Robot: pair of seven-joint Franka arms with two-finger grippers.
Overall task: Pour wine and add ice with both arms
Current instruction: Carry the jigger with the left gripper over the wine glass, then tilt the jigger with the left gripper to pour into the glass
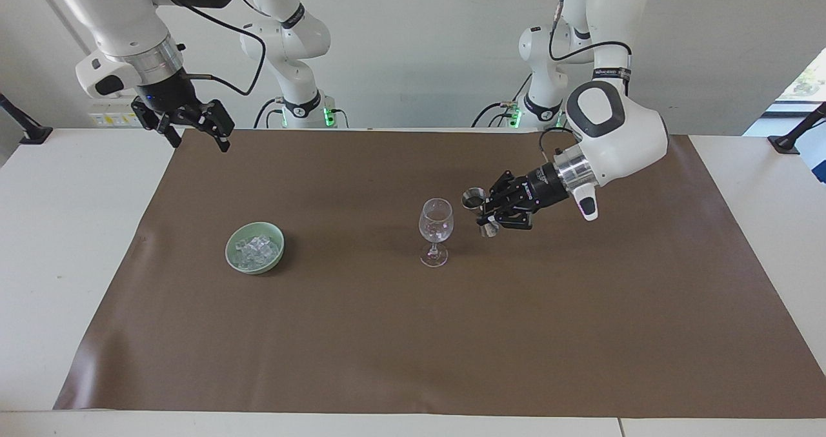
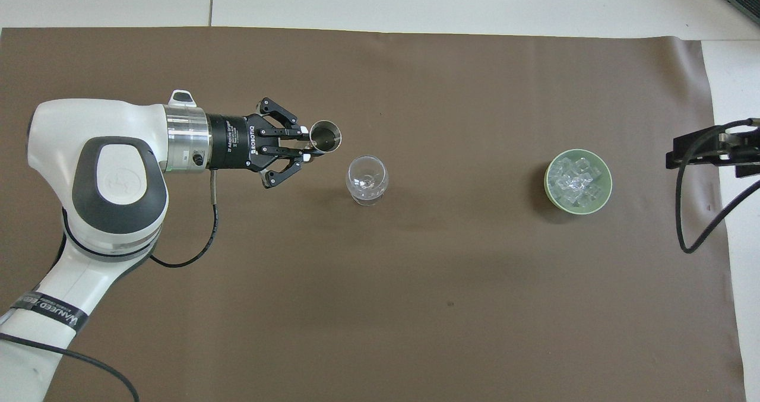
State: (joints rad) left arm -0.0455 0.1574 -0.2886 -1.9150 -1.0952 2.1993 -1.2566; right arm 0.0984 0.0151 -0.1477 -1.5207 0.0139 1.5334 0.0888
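Left gripper [image 1: 485, 215]: you've got its jaws clamped tight on a little metal jigger [image 1: 476, 199], held up over the brown mat [image 1: 452, 334] just beside the wine glass, on the left arm's side of it. The cup end points up, mouth open to the top.

Jigger from above: in the overhead view its round mouth [image 2: 326, 136] sits close to the glass rim but not over it, so you're still apart from the bowl of the glass.

Wine glass [image 1: 436, 230]: upright near the middle of the mat, clear, standing on its foot. Can't tell you if there's anything in it.

Ice [image 1: 257, 250]: a heap of small clear cubes piled in a pale green bowl [image 1: 232, 251], toward the right arm's end of the counter, well apart from the glass. Nothing touching it.

Right gripper [image 1: 193, 124]: jaws spread wide with nothing in them, hanging up over the right arm's side of the mat, about midway along it. That arm's just waiting.

Counter [image 1: 64, 230]: white, showing around the mat on all sides.
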